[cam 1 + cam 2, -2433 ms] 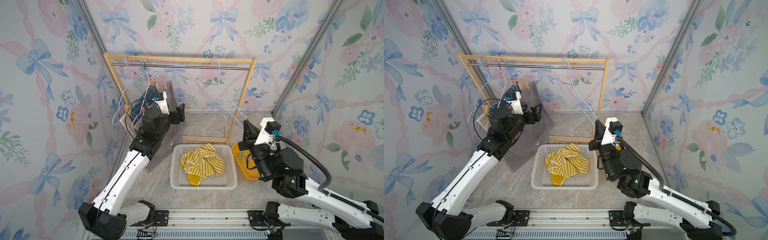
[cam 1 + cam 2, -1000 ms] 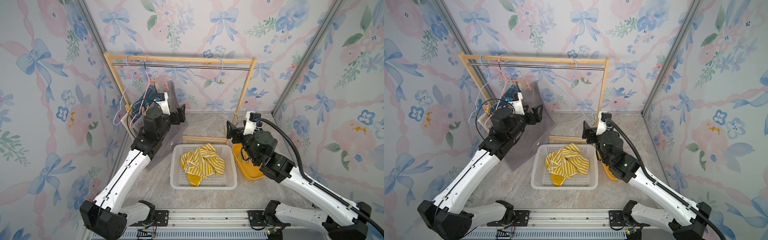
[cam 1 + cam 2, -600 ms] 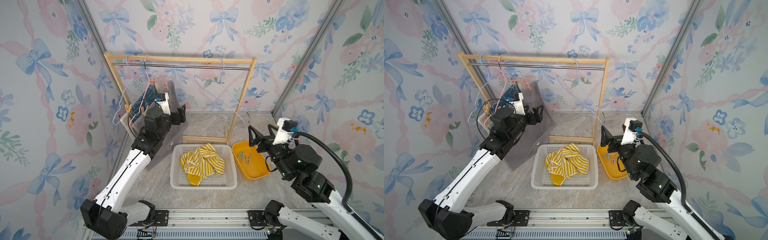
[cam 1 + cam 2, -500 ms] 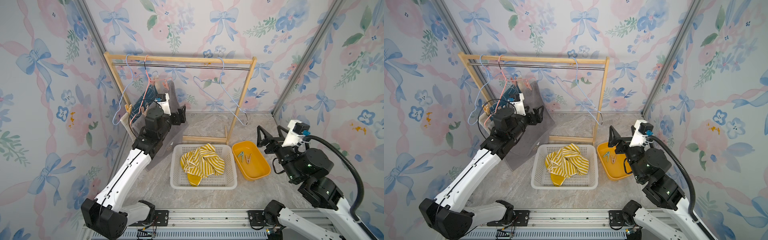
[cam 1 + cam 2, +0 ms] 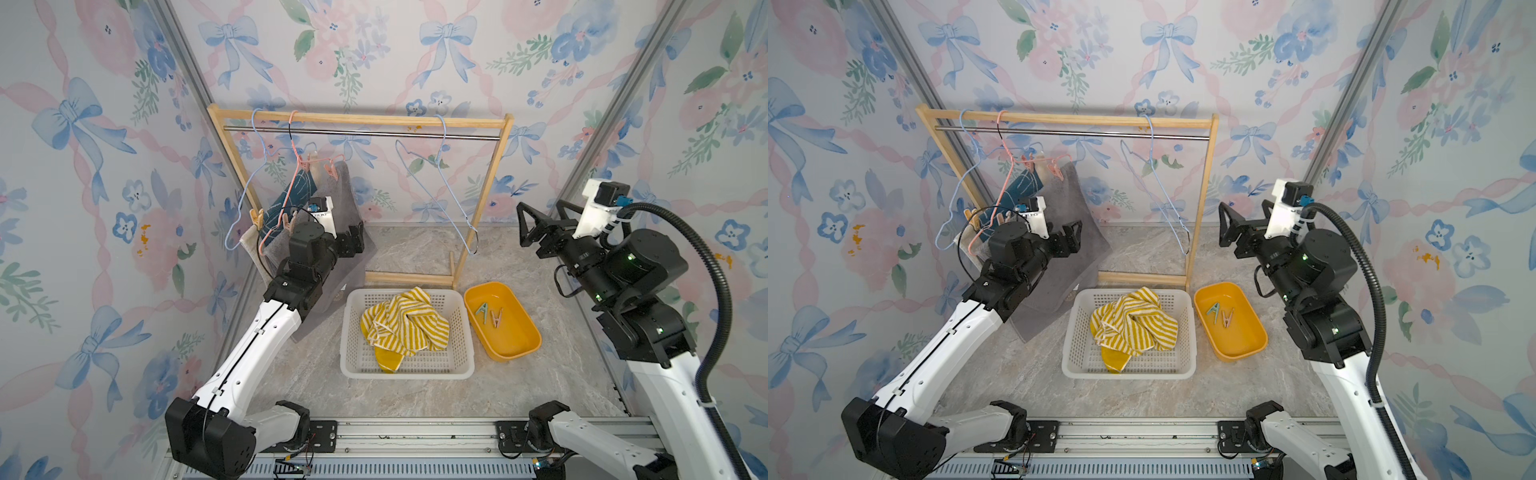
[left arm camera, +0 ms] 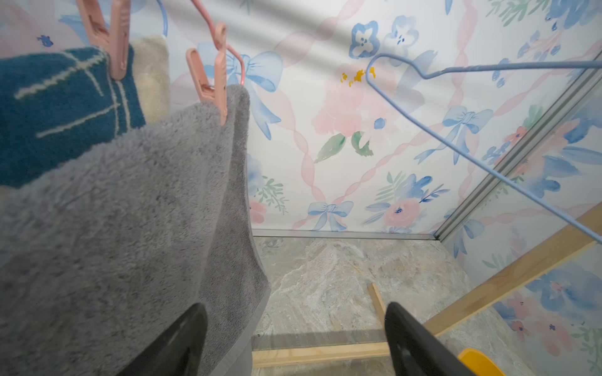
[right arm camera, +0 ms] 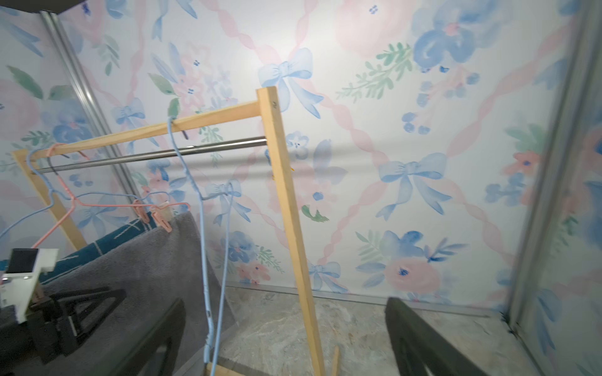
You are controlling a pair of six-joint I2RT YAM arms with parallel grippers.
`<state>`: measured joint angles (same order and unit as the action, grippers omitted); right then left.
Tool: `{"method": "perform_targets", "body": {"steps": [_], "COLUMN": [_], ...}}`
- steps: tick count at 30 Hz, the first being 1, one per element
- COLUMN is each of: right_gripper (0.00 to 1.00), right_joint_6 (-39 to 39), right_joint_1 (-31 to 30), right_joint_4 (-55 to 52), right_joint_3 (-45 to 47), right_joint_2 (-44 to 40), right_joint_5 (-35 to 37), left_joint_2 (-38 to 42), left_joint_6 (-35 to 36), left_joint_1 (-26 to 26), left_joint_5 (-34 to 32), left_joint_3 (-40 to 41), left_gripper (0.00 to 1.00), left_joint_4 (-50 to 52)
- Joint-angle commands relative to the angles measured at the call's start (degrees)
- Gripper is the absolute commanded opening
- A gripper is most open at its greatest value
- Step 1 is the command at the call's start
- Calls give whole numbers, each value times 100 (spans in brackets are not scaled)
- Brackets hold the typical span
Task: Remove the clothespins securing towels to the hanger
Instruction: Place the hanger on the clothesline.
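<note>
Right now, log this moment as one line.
left gripper open by hanging grey terry towel; right gripper open, empty; yellow-and-white striped towel in white basket; two clothespins in orange tub

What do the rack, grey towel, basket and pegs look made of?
Rack: pale wood that looks unfinished, with faint grain. Its rod looks like shiny metal.
Grey towel: fluffy matte pile, probably terry or microfibre.
Basket: white, probably moulded plastic, with perforated walls.
Pink pegs: smooth, slightly glossy, likely plastic.
</note>
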<state>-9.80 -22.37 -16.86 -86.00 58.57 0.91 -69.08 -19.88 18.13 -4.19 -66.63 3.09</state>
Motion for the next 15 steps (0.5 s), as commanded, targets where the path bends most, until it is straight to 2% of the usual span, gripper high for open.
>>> {"method": "perform_targets", "body": {"steps": [1,6,10,15], "right_gripper": [98,98,98,98], "right_joint_6": [227,975,889,606], "right_joint_1": [-566,-1919,-2208,-2264], "right_joint_4": [228,-381,-619,-590], "right_joint_3": [-478,-1596,-2037,-2051], "right_joint_2": [458,1606,2527,3375], "right_joint_5": [-1139,-1126,-1179,-1256], "left_joint_2": [206,407,739,1177], "left_joint_6": [106,110,102,323], "left_joint_1": [-155,-248,-142,104], "left_joint_5": [167,339,432,470], "left_joint_3": [108,79,-129,-424], "left_gripper": [88,88,87,86], "left_joint_4": [-4,45,158,368]}}
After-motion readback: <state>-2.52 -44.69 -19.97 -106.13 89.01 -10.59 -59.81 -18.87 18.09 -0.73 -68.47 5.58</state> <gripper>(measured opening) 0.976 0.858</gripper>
